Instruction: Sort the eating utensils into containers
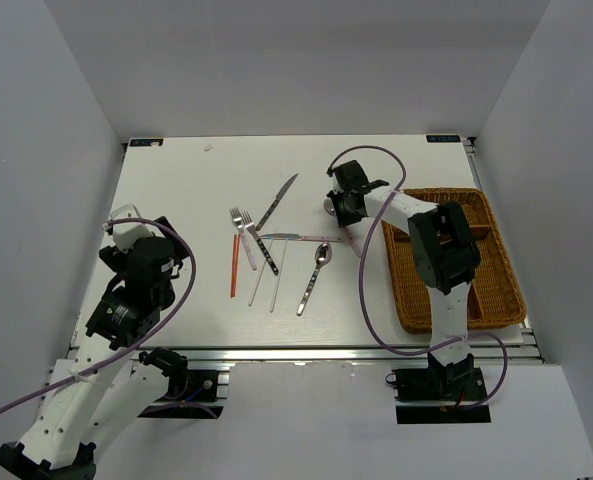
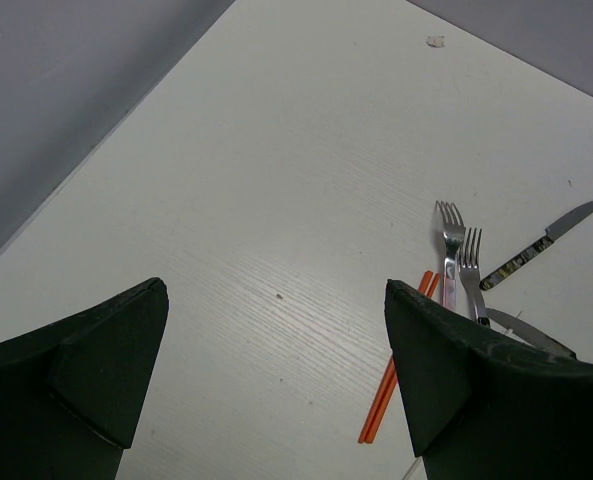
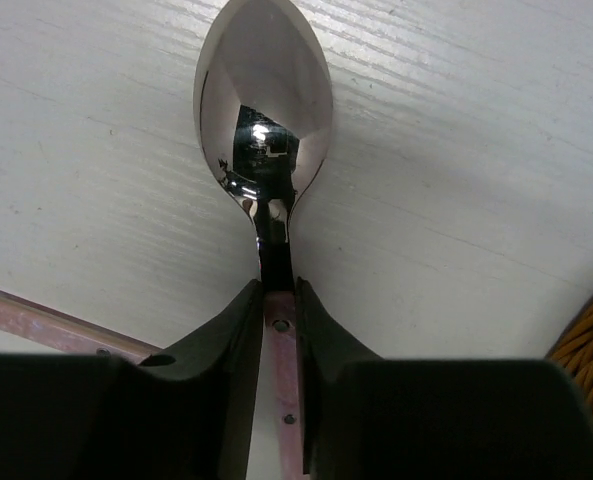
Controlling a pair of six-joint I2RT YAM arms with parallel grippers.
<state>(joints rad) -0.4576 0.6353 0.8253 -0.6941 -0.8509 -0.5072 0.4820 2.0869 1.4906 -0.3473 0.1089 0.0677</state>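
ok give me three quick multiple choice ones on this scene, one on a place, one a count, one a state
1. Where on the table is the wicker tray?
A) the left arm's side
B) the right arm side
C) the far middle

2. How many forks lie on the table?
A) one
B) two
C) four

3. What is the right claw doing?
A) open above the tray
B) shut on a chopstick
C) shut on a spoon

Answers:
1 B, the top view shows the tray beside the right arm.
2 B, two sets of tines lie side by side.
3 C, it pinches the spoon's pink handle just below the bowl.
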